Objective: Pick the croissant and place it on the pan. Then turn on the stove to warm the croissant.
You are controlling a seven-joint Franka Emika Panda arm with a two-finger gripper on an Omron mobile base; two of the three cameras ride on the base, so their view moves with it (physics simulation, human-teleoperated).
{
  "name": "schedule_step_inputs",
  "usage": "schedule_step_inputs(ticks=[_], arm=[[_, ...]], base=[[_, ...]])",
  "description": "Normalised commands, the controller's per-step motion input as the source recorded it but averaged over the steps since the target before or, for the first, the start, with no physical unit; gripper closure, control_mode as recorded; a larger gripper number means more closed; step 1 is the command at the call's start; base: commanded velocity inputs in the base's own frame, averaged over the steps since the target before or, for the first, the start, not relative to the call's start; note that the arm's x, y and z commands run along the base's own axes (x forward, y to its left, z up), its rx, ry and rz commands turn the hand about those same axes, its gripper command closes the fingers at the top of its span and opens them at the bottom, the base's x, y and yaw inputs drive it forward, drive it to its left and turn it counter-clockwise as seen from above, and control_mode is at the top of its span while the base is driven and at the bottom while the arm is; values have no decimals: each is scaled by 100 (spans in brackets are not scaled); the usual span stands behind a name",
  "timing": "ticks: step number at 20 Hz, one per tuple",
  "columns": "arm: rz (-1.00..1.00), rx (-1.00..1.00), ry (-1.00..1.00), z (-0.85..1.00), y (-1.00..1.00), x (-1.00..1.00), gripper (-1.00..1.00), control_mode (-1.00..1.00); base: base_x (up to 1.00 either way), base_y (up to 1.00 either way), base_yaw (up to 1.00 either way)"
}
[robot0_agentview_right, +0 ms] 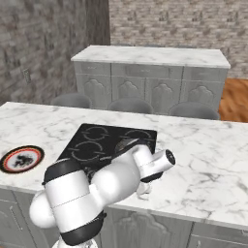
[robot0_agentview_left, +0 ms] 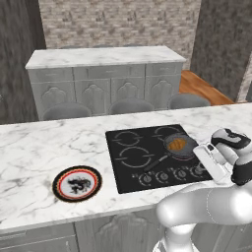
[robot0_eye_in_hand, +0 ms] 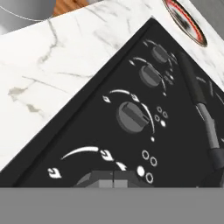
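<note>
Fingers of our gripper [robot0_eye_in_hand: 113, 180] are pressed together over the knob row of the flat black glass stove [robot0_agentview_left: 129, 162]. We see the small golden-brown croissant [robot0_agentview_left: 178, 144] lying in the round dark grey pan [robot0_agentview_left: 175, 146] on a right-hand burner, well apart from the red-rimmed plate [robot0_agentview_left: 77, 183].

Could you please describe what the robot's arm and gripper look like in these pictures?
The arm is glossy white, built of rounded, bulbous segments with dark grey to black bands at the joints. Its hand is a flat, boxy white block with small dark markings. The gripper ends in two small, dark grey, squared fingertips. No cables or lettering show.
</note>
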Motion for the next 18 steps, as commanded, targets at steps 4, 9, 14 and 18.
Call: schedule_step_inputs(ticks=[4,9,14,18], arm=[[19,-11,-6,-21,-28,0,100,-100],[16,-12,-4,-47,-28,15,100,-100],[14,-15,-8,-70,-35,22,100,-100],[12,-22,-19,-83,-30,9,100,-100]], base=[[0,0,0],[0,0,0],[0,0,0],[0,0,0]])
